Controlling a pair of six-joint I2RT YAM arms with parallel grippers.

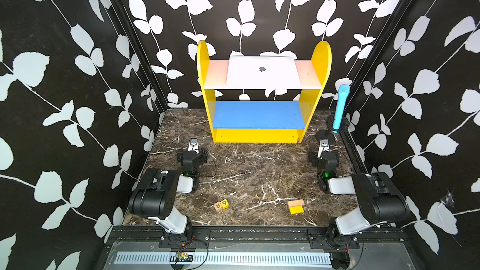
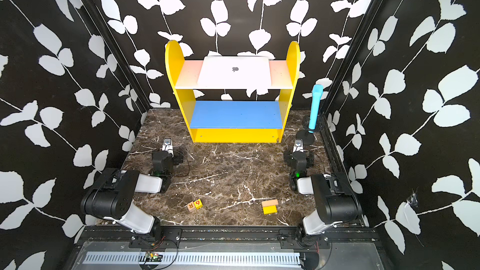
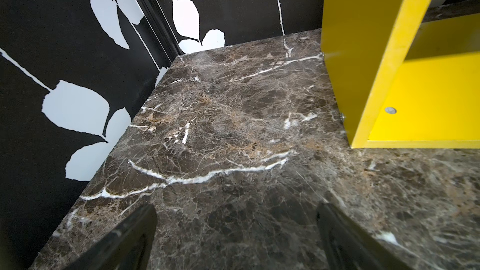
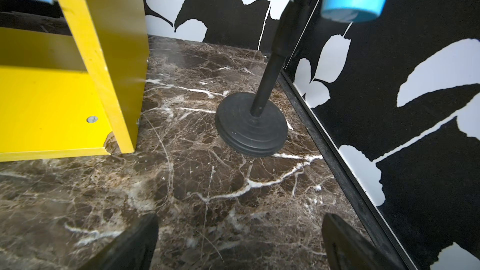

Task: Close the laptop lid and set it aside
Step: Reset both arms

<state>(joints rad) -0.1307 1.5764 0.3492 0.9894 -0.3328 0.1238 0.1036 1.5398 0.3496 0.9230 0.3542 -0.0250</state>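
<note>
**Item: the laptop** (image 1: 262, 80). We find it lying flat on the pale pink top board (image 1: 217, 74) of the yellow shelf unit (image 1: 315, 94), roughly centred between the two rounded side panels.

**The laptop lid** (image 2: 233, 75). It faces up, silver, with the dark apple logo showing. Neither screen nor keys appear in either top view, so we judge the lid to be down. The seam between lid and base is hidden from above, so we cannot say for certain that it sits flush.

**Progress.** We judge the closing done. The setting aside looks done as well: the laptop rests on the shelf, off the desk (image 1: 246, 172), and nothing holds it. We see no step plainly left.

**Left tool** (image 3: 236, 209). The jaws are apart and empty, low over bare marble. It sits near the shelf unit's left foot, well apart from the laptop.

**Right tool** (image 4: 240, 216). The jaws are likewise apart and empty, low over the desk. It points toward the round black stand base (image 4: 252, 128) beside the shelf unit's right foot.

**Surroundings.**
- The blue lower shelf (image 1: 258, 114) sits beneath the top board.
- A blue cylinder (image 1: 342, 105) stands upright in the black stand at the desk's right rear corner.
- Two lettered blocks (image 1: 221, 205) and a tan-and-yellow block pair (image 1: 296, 207) lie near the desk's front edge, between the two arms.
</note>
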